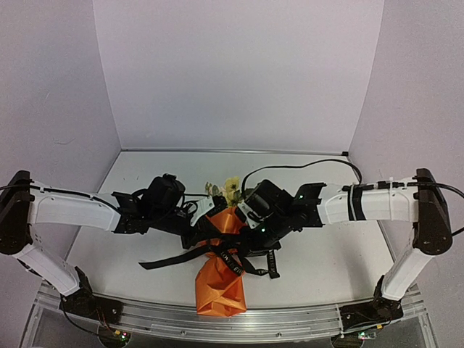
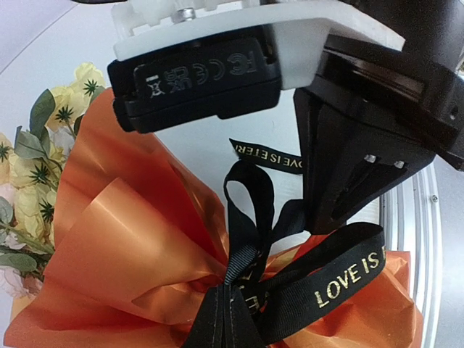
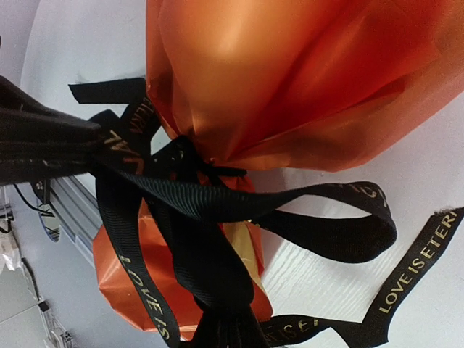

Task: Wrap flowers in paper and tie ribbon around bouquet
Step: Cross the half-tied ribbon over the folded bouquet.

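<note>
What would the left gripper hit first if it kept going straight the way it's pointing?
Most likely the ribbon. The left gripper aims its shut tips at the black band beside the knot, with the paper right behind. Depth is hard to judge.

Pale lilac walls [image 1: 232, 72], white table [image 1: 326, 268]

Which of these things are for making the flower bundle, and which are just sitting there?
For the job:
yellow flowers
orange paper
black ribbon

Just there:
white table
black cable
metal rail at the table's near edge
</note>
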Robot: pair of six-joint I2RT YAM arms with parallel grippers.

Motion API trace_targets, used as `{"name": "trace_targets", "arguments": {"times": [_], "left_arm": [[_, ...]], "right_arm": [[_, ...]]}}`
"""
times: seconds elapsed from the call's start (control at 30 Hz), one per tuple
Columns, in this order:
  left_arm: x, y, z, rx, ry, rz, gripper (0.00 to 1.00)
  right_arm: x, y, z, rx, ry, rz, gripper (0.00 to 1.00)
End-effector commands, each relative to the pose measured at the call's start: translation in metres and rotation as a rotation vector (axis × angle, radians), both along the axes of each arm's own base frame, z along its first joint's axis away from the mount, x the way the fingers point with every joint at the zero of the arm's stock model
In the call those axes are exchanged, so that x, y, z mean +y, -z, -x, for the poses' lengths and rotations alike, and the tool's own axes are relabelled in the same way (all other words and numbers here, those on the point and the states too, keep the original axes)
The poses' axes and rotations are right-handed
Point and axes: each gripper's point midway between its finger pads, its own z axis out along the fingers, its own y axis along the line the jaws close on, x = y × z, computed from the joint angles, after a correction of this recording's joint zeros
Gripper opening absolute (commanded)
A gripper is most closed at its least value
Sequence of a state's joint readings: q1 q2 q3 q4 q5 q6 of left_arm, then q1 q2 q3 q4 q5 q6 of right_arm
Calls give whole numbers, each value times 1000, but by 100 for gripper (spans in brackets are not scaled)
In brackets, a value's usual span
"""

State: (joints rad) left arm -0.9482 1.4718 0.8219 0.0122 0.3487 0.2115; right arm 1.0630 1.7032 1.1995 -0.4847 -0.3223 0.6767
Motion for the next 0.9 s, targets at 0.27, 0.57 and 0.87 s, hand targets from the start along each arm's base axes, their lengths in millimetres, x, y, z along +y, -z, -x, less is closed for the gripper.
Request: {"name": "trace_targets", "arguments": {"times": [0.27,0.57,0.87], "left_arm": [[-1,-25,8,-34,29,106,0],[1,-30,20,-19,77,138,0],[0,-11,21,35,75,87,0]], "right_arm": [[27,5,-24,-2,30,-87,0],[20,10,-43,-133,71,-83,0],[11,17,-56,-244,79,-69,0]]}}
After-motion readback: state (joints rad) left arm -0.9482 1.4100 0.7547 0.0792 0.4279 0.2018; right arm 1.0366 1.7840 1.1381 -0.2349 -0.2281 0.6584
